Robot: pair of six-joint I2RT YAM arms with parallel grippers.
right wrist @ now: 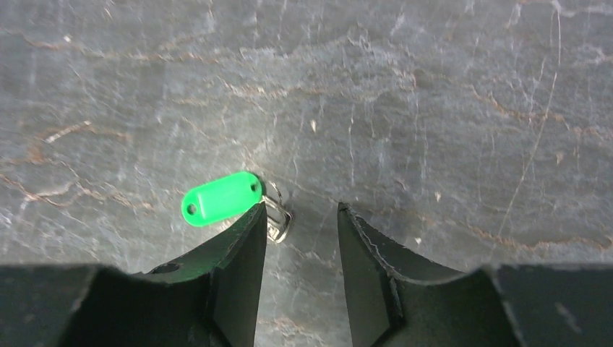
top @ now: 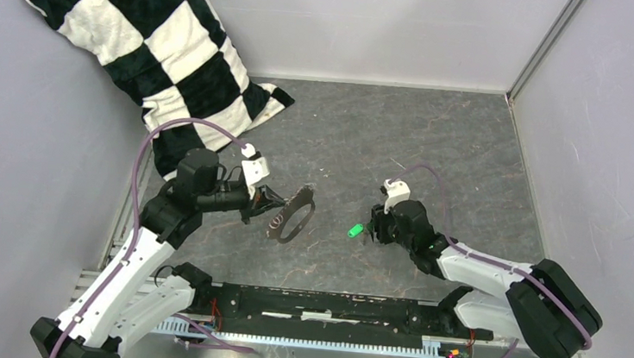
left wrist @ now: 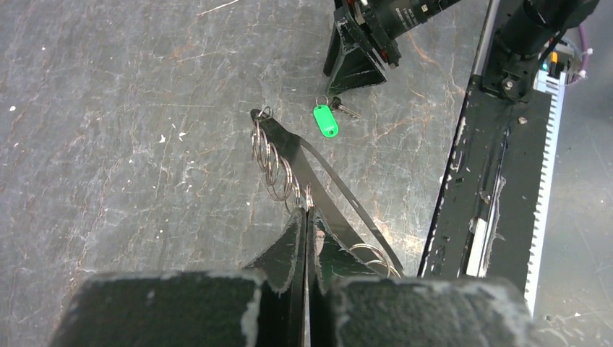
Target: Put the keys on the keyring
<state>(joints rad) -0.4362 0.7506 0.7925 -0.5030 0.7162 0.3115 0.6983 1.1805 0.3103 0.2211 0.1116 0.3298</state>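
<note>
Left gripper (left wrist: 304,214) clamped on keyring (left wrist: 293,155) | right gripper (right wrist: 300,217) parted (empty) | keys (right wrist: 220,197) on table (top: 437,155)

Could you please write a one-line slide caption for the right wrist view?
Right gripper, jaws apart, poised low over the grey table, with the green-tagged keys lying beside one fingertip.

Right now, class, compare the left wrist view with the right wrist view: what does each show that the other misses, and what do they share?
Left wrist only: the large thin dark metal keyring loop, small rings strung along its rim, clamped edge-on in the shut left hand, plus the black toothed rail. Right wrist only: the gap inside the open right hand, nothing in it, one fingertip beside the tag's ring end. Both: the small dark key with its bright green plastic tag lying on the grey marbled table, that hand close by.
</note>
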